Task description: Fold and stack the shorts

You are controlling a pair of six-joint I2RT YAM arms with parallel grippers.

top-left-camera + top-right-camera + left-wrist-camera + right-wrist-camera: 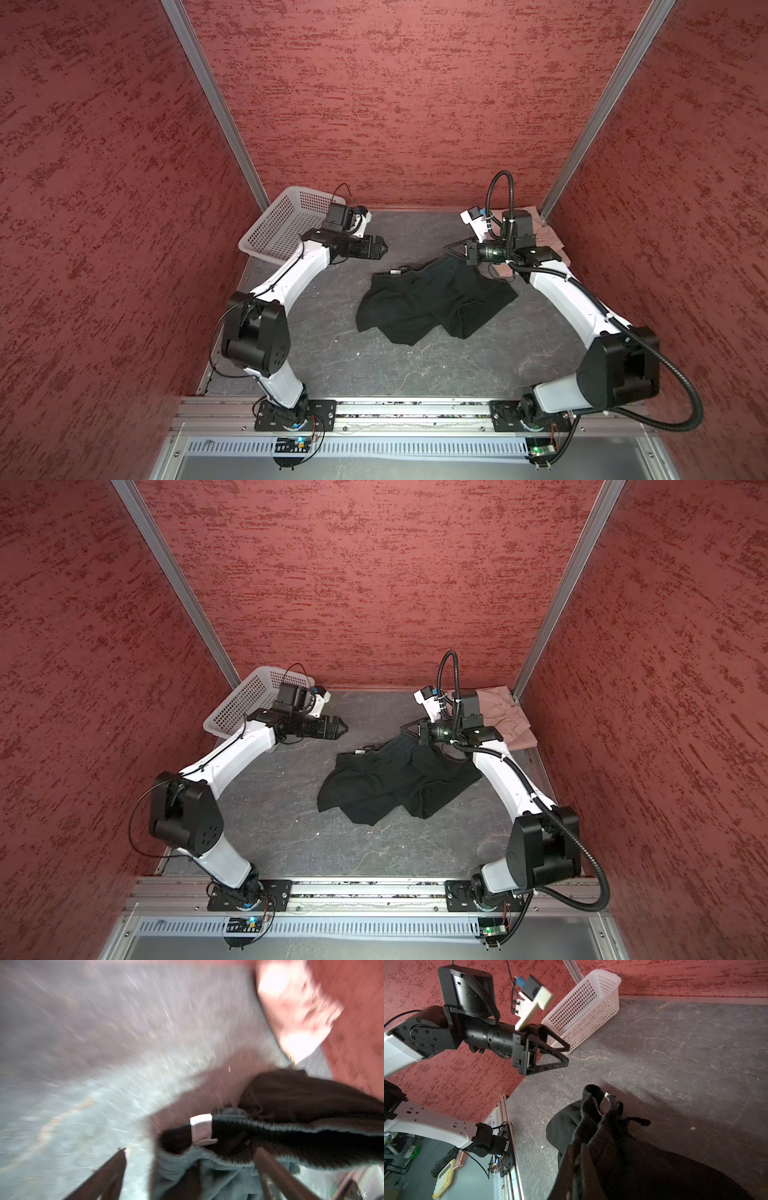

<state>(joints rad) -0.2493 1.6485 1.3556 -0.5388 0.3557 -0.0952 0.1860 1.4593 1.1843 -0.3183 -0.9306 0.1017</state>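
The dark grey marbled tabletop [332, 357] is bare at its near edge. At mid-depth, right of centre, lie the plain black cloth shorts [428, 299], unfolded and creased, with both legs spread toward the near side. The ribbed waistband carries a small white label and a black drawstring. The right fingers [569, 1169] are closed on the far part of this waistband and hold it raised off the tabletop; the cloth near the grip hangs, and only the lower part of the garment rests on the tabletop. The left fingers [550, 1066] are spread open and empty, above the tabletop and close to the cloth. In the far right corner lie the dusty pink cloth shorts [505, 717], partly hidden by the right arm. In the far left corner stands a white perforated plastic basket [266, 216], tilted.
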